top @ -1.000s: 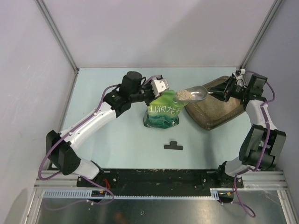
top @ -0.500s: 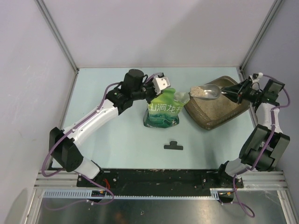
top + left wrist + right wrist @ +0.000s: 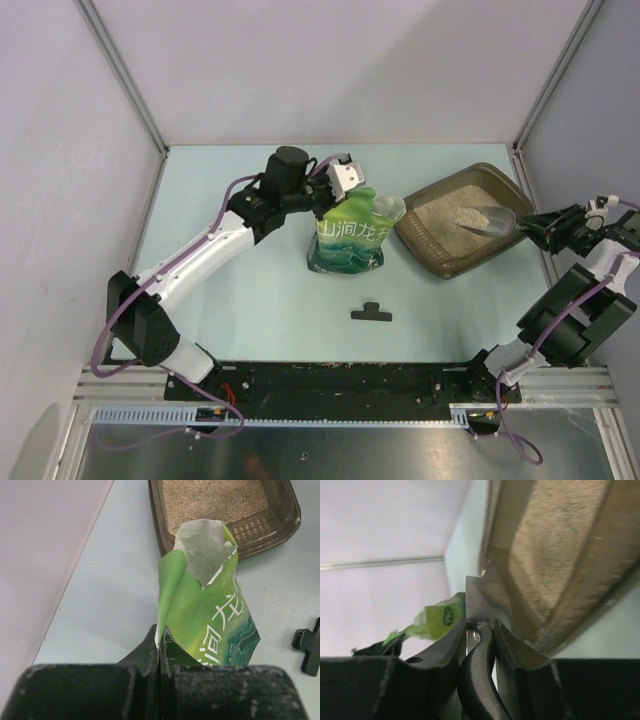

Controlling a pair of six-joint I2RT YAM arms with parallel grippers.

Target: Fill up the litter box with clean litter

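Brown translucent plastic catches the eye first: the litter box [image 3: 418, 250] sits slantwise on the pale table [image 3: 250, 290], toward the far right, just beside the green bag [image 3: 347, 243]. Clean litter [image 3: 448, 212] covers its floor in a sandy beige layer, with a small heap in the scoop held over it.

The right gripper [image 3: 532, 228] reaches in from the right edge, its fingers clamped on the handle of a silver scoop [image 3: 494, 222]. The scoop's bowl lies over the right end of the box. Whether it touches the granules I cannot tell. From the right wrist the metal blade juts out ahead of the closed fingers, with the box rim alongside.

The left gripper [image 3: 345, 192] pinches the bag's upper left edge, jaws pressed together on the foil. The bag stands upright, its torn mouth gaping toward the box.

A black clip [image 3: 371, 312] lies on the table nearer the arm bases, apart from the bag.
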